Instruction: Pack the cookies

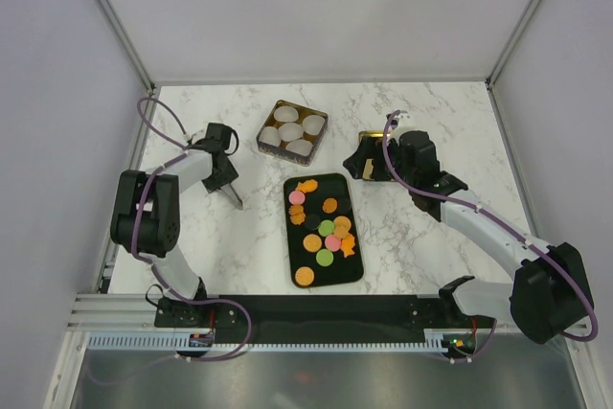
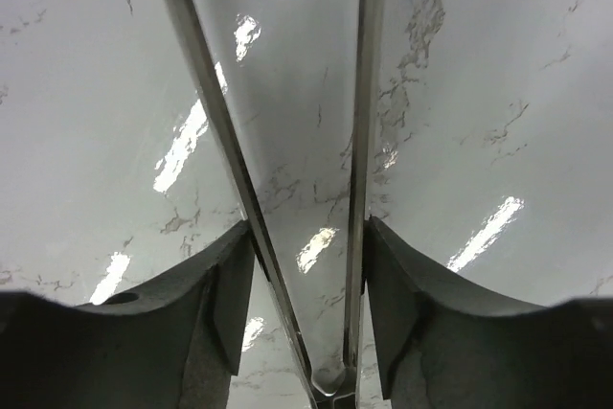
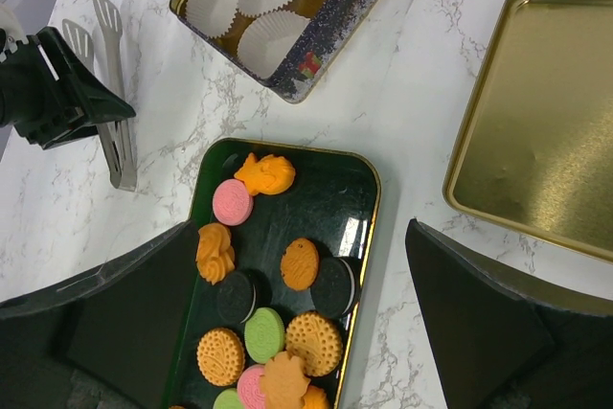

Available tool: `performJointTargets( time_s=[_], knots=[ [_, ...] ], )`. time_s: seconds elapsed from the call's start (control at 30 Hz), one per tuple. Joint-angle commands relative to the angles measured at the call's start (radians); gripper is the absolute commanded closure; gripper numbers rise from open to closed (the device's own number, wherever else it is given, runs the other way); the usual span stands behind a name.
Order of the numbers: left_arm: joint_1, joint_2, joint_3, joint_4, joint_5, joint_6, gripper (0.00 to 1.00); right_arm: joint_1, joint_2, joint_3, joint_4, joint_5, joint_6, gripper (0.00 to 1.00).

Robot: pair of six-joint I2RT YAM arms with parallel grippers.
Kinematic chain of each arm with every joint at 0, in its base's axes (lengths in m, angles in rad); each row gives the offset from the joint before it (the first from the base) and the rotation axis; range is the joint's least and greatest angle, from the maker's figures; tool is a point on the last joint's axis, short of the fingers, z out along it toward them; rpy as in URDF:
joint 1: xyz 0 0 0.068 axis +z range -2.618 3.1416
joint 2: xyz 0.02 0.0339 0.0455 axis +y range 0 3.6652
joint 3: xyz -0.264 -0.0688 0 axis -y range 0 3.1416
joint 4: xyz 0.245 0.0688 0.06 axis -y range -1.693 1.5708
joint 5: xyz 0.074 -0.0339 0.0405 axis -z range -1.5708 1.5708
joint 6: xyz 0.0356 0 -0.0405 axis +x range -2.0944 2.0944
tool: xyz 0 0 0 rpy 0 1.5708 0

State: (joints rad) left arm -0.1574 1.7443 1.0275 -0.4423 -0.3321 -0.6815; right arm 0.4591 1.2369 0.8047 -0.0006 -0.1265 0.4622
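The cookies (image 1: 326, 230), round and odd-shaped pieces in orange, pink, green and dark brown, lie on a black tray (image 1: 335, 187) at the table's middle. They also show in the right wrist view (image 3: 302, 263), on the tray (image 3: 326, 189). My left gripper (image 1: 225, 179) is left of the tray and closing on metal tongs (image 1: 233, 197). In the left wrist view the tongs' two arms (image 2: 215, 112) run between my left gripper (image 2: 306, 225). My right gripper (image 1: 362, 165) is open and empty, right of the tray's far end. It (image 3: 302, 227) hangs over a gold lid.
A square tin (image 1: 264, 126) with several white paper cups (image 1: 290, 131) stands behind the tray; its wall (image 3: 340, 21) shows in the right wrist view. A gold lid (image 3: 536, 122) lies right of it, mostly under my right gripper. The tongs (image 3: 115, 131) rest on the marble.
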Motion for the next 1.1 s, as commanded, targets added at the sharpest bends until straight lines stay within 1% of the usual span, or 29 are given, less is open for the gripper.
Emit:
performJointTargets(
  time_s=[0.0, 0.13, 0.17, 0.37, 0.63, 0.83, 1.07],
  knots=[
    [-0.001, 0.026, 0.006, 0.066, 0.051, -0.02, 0.47, 0.006, -0.011, 0.033, 0.028, -0.016, -0.017, 0.02],
    [-0.016, -0.054, -0.007, 0.057, 0.064, 0.002, 0.52, 0.004, -0.01, 0.034, 0.028, -0.018, -0.019, 0.02],
    [-0.028, -0.098, -0.006, 0.044, 0.062, 0.013, 0.53, 0.007, -0.008, 0.034, 0.028, -0.018, -0.02, 0.02],
    [-0.1, -0.229, 0.037, -0.052, 0.064, 0.075, 0.53, 0.006, -0.007, 0.039, 0.024, -0.009, -0.03, 0.02],
    [-0.179, -0.428, 0.051, -0.185, 0.085, 0.152, 0.54, 0.006, 0.001, 0.041, 0.021, 0.002, -0.037, 0.02],
    [-0.241, -0.502, 0.098, -0.291, 0.154, 0.224, 0.55, 0.007, 0.007, 0.047, 0.01, 0.034, -0.049, 0.02],
    [-0.356, -0.555, 0.146, -0.404, 0.223, 0.284, 0.55, 0.007, 0.012, 0.056, 0.002, 0.083, -0.074, 0.02]
  ],
)
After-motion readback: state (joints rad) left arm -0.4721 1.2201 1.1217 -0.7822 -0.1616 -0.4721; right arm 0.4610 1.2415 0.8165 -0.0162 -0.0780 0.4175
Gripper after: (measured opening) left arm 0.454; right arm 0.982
